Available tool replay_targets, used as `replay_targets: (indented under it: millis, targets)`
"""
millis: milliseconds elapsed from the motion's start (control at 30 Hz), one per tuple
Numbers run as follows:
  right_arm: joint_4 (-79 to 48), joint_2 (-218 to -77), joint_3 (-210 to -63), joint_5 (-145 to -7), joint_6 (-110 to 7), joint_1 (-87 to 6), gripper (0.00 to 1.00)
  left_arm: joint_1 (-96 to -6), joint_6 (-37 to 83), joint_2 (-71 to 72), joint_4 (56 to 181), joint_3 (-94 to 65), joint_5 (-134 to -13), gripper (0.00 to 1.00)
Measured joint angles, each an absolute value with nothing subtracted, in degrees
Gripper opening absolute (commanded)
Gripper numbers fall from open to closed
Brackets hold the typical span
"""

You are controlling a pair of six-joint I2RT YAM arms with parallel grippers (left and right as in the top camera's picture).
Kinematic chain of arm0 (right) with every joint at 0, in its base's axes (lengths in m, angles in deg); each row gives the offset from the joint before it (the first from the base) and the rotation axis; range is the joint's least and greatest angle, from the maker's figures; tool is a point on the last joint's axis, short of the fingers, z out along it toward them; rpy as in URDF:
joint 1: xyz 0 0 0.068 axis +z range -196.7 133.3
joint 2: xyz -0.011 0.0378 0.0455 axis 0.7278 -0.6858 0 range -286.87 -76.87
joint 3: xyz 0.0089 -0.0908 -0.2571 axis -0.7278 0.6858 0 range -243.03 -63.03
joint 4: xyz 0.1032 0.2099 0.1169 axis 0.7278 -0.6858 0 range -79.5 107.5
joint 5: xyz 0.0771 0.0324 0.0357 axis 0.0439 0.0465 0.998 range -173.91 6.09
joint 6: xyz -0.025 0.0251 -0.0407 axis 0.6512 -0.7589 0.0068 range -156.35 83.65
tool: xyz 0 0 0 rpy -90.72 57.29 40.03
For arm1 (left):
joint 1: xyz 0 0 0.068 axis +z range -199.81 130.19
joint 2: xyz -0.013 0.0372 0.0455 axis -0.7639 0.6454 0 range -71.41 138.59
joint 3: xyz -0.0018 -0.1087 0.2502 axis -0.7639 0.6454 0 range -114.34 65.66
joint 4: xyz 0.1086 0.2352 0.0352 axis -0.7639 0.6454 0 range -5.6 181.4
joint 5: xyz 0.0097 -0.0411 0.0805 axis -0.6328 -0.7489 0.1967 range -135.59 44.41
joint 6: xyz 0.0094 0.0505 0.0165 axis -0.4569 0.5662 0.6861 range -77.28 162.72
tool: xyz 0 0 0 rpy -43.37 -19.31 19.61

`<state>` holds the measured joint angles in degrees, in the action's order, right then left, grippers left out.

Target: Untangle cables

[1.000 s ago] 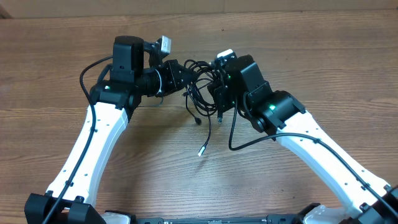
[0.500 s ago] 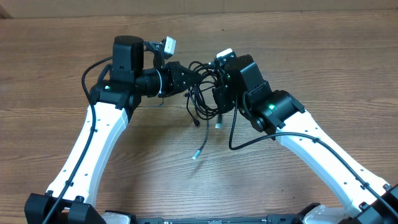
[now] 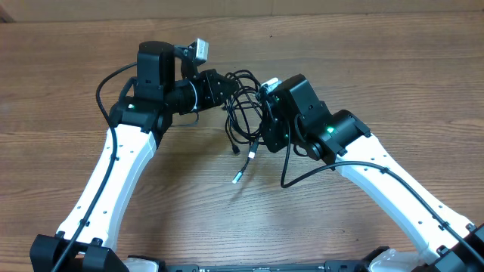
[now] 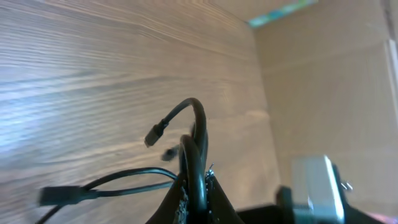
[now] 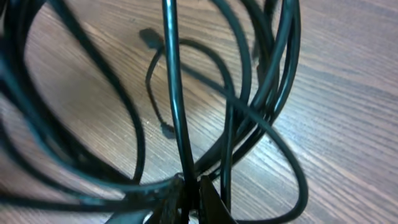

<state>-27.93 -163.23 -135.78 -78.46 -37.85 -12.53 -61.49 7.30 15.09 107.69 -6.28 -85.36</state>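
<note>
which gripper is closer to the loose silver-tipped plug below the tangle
Right. The right gripper sits up and right of the plug in the overhead view; the left gripper is farther, at the top left of the cables.

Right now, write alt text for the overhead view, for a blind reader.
The left gripper and right gripper are both shut on one tangle of thin black cables between them, over a wooden table. A silver-tipped plug end trails toward the robot's base.

Left arm (image 3: 113, 170) and right arm (image 3: 393, 181) angle inward, wrists turned toward each other. Left gripper (image 3: 220, 85) and right gripper (image 3: 264, 121) are both clamped closed (tips near, apart).
</note>
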Motion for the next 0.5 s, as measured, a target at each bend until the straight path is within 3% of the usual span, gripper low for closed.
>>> replay_targets:
  millis: [333, 500]
  targets:
    - [-32.7, -163.2, -135.8, -78.4, -37.8, -12.5, 0.04, -61.4, 7.3, 15.1, 107.2, -6.3, -77.2, 0.09]
    - [-32.7, -163.2, -135.8, -79.4, -37.9, -12.6, 0.04, -61.4, 7.3, 15.1, 107.8, -6.3, -76.1, 0.06]
